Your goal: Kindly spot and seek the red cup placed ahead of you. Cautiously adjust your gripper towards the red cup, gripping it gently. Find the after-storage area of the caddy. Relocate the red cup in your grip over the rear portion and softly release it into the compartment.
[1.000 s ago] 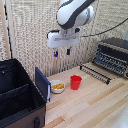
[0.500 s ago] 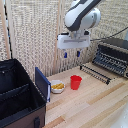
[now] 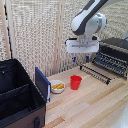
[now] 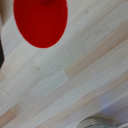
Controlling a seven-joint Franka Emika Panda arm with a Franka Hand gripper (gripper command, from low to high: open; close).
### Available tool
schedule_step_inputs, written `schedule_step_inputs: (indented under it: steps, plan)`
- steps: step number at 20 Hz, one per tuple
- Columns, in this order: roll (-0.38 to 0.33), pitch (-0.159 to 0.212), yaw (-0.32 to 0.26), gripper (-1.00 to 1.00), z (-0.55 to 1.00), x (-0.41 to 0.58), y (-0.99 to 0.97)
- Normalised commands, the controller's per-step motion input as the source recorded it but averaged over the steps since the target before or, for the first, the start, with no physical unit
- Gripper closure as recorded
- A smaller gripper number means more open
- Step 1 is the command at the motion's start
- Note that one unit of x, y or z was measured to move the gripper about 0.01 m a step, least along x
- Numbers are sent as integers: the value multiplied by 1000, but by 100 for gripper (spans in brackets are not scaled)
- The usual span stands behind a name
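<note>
A pale wooden tabletop point(image 3: 95, 107) fills the scene, backed by a wall of light woven screening. Nearest the camera, at the exterior view's left, sits the large black soft-sided rectangular caddy point(image 3: 20, 95) with its black inner dividers; its compartments hold nothing that can be made out. A flat blue panel point(image 3: 42, 84) leans against the caddy's side. Just beyond that panel rests a small white bowl with yellow contents point(image 3: 57, 86), and beside the bowl, on the side away from the caddy, stands the small bright-red tapered plastic cup point(image 3: 75, 82), upright on the wood and well apart from the caddy. Farther from the caddy, past the cup, is a dark metal toaster oven point(image 3: 114, 57) with a wire rack point(image 3: 95, 73) lying in front of it.

The white boxy gripper point(image 3: 80, 59) of the bulky white arm hangs above the cup and clear of it, its two short dark-blue fingers pointing down with a visible gap between them and nothing held. The wrist view looks down onto the cup's red rim point(image 4: 41, 21) over bare wood, with no fingers showing.

By this evidence the task is at its start: the cup is found and the hand is roughly over it, but the descent, the grasp, the carry to the caddy's rear compartment and the release all appear left to do.
</note>
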Motion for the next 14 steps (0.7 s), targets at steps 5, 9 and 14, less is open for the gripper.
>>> schedule_step_inputs:
  steps: [5,9,14]
  plan:
    - [-78,22,-25,-100,-486,-145,54]
    - [-100,0,0,-100,-451,-69,174]
    - [-82,28,-1,-100,-548,-164,24]
